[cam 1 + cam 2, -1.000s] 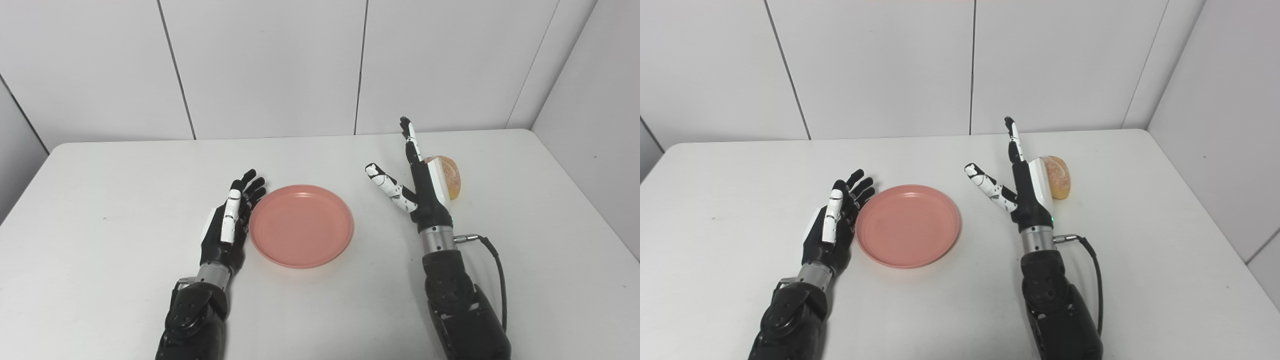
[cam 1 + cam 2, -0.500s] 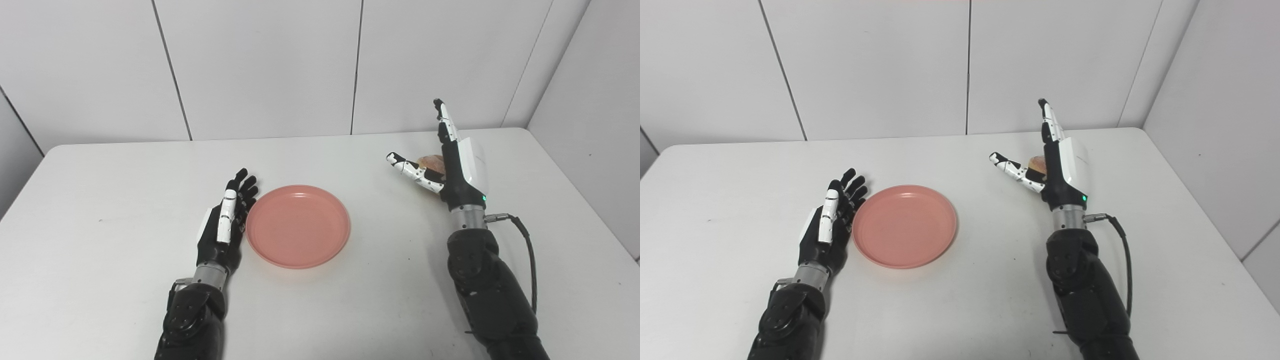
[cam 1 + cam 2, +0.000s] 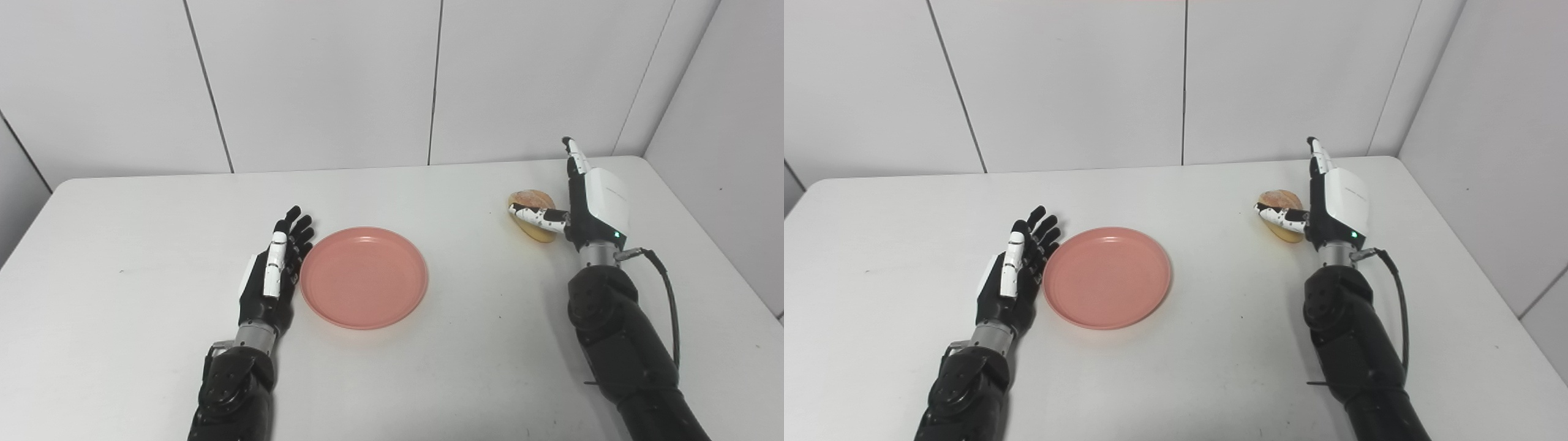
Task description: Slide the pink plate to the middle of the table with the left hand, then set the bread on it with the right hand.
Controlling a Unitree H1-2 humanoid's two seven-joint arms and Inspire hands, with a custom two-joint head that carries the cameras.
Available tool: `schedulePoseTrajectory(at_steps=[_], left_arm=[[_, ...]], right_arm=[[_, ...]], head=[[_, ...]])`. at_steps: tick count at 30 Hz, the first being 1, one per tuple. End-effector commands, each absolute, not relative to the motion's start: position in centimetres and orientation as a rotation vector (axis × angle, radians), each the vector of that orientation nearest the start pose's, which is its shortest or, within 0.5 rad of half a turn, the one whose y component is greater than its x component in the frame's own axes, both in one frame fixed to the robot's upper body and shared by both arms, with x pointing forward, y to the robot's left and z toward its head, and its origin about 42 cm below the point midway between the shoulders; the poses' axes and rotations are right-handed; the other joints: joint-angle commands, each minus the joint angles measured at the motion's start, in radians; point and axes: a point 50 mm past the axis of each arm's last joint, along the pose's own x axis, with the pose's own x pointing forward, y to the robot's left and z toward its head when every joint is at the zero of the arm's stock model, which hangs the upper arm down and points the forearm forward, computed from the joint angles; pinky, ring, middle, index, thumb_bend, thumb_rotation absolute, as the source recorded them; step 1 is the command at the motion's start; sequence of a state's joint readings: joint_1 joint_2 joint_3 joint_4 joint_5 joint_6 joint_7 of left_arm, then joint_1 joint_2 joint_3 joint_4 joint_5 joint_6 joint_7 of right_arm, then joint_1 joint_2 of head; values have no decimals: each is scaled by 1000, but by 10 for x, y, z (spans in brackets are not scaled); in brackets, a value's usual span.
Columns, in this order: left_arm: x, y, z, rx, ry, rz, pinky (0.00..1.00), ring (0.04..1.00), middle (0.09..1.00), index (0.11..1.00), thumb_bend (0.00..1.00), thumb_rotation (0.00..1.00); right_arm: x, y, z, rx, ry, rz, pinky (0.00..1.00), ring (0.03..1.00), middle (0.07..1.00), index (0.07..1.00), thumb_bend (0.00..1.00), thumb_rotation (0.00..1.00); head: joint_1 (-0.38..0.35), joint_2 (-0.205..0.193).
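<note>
A: Where was the pink plate [image 3: 364, 277]?
B: Flat near the middle of the white table [image 3: 122, 214], a little toward the front edge, with nothing on it.
A: And the left hand [image 3: 272, 277]?
B: Just beside the plate's left rim, fingers straight and spread, gripping nothing. I could not tell whether it touched the rim.
A: The bread [image 3: 531, 207]?
B: Near the table's far right corner, well apart from the plate.
A: Did the right hand [image 3: 585, 205] have it?
B: It stood open on edge at the bread's right side, fingers pointing up and away, thumb [image 3: 538, 215] lying across the front of the bread. Not closed around it.
</note>
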State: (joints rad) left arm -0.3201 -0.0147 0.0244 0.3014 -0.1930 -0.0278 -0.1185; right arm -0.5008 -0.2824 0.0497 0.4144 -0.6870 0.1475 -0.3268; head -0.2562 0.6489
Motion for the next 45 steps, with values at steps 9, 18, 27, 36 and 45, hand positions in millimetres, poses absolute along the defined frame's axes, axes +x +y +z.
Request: schedulePoseTrajectory(at_steps=[9, 18, 27, 36, 45], left_arm=[[386, 174, 127, -187, -72, -191, 960, 944, 935, 930, 560, 1000], [387, 174, 128, -187, -73, -181, 953, 943, 936, 929, 542, 1000], [388, 173, 129, -195, -74, -180, 966, 948, 940, 932, 553, 1000], [390, 172, 130, -176, -80, -171, 933, 933, 923, 917, 532, 1000], [387, 161, 129, -161, -71, -197, 966, 948, 938, 935, 567, 1000]], right_arm=[[460, -298, 195, -1022, -118, -345, 749, 838, 873, 911, 732, 311], [462, -295, 183, -961, -162, -337, 436, 551, 646, 750, 598, 52], [461, -296, 178, -924, -257, -366, 354, 451, 533, 565, 492, 73], [460, -299, 179, -905, -295, -376, 364, 456, 530, 495, 496, 123], [452, -287, 201, -847, -444, -373, 378, 464, 535, 495, 498, 126]], head=[[8, 12], [13, 14], [17, 13], [35, 13], [107, 13]])
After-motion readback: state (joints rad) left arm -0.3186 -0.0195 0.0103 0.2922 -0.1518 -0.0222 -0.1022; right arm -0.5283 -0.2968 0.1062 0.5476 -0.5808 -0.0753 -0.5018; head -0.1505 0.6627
